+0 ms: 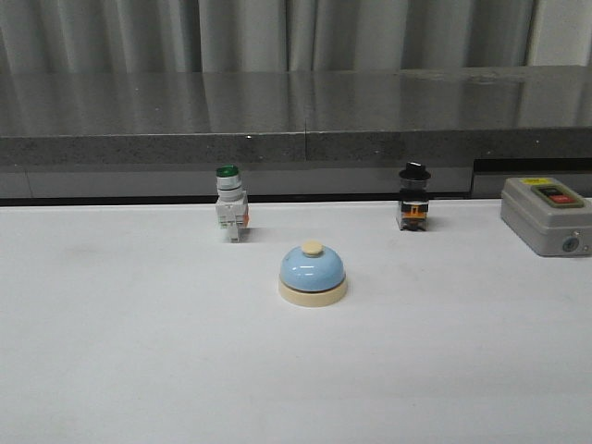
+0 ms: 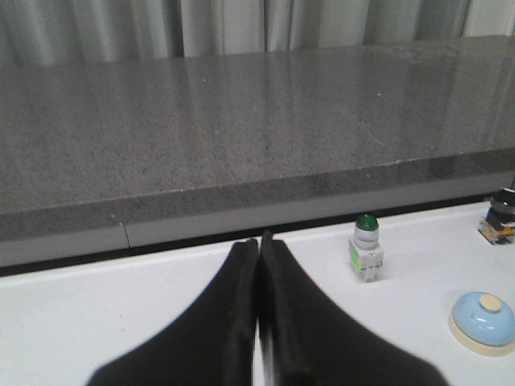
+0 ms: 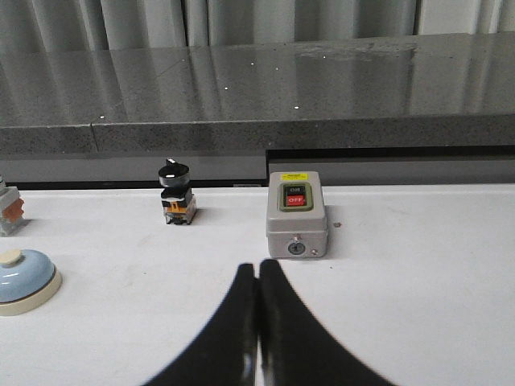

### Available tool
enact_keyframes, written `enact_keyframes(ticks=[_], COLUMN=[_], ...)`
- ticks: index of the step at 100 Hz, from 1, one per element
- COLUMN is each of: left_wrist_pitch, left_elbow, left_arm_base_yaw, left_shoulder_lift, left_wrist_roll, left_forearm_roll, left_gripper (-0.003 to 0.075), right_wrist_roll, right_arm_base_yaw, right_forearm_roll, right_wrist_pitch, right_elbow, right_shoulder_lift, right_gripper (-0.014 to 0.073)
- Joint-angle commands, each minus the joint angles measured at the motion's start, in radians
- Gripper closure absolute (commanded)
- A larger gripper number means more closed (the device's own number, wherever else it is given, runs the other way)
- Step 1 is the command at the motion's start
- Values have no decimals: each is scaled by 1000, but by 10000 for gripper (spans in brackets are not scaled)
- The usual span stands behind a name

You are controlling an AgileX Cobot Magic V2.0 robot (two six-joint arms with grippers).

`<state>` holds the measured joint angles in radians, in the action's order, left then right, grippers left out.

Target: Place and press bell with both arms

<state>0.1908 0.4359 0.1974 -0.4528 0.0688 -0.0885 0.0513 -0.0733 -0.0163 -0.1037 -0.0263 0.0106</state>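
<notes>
The bell [image 1: 313,275], a light-blue dome on a cream base with a cream knob, stands upright on the white table near the middle. It also shows in the left wrist view as the bell [image 2: 482,321] and at the edge of the right wrist view as the bell [image 3: 22,280]. Neither arm appears in the front view. My left gripper [image 2: 258,244] is shut with nothing between its fingers, well off to the bell's left. My right gripper [image 3: 257,268] is likewise shut and empty, to the bell's right and in front of the grey box.
A green-capped white push-button switch [image 1: 230,205] stands behind the bell to the left. A black-capped switch [image 1: 413,197] stands behind it to the right. A grey box with red and black buttons [image 1: 548,215] sits at the far right. A dark stone ledge [image 1: 296,139] runs along the back.
</notes>
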Motion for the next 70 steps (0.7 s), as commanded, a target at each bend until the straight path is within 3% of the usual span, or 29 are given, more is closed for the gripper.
enact_keyframes(ticks=[1,20,39,57,70], left_wrist_pitch=[-151,-222,-222,-222,-235], left_elbow=[-21,-191,-350,-444,-479], left_arm_base_yaw=[-1,-12,-89,-145,-156], left_shoulder_lift=[35,177,340,487,484], left_wrist_roll=[-1,-1,-1,-2,-47], left_forearm_roll=[15,34,34,32,40], left_gripper=[741,741,741,741,741], right_wrist_roll=[-3,-3,-3,-3,-3], right_arm_base_yaw=[9,9,9,9,9], right_forearm_roll=[8,8,8,8,8], right_wrist_pitch=[85,85,85,85,85], right_elbow=[15,15,15,15,15], right_shoulder_lift=[15,15,15,15,14], right_gripper=[654,654,654,654,654])
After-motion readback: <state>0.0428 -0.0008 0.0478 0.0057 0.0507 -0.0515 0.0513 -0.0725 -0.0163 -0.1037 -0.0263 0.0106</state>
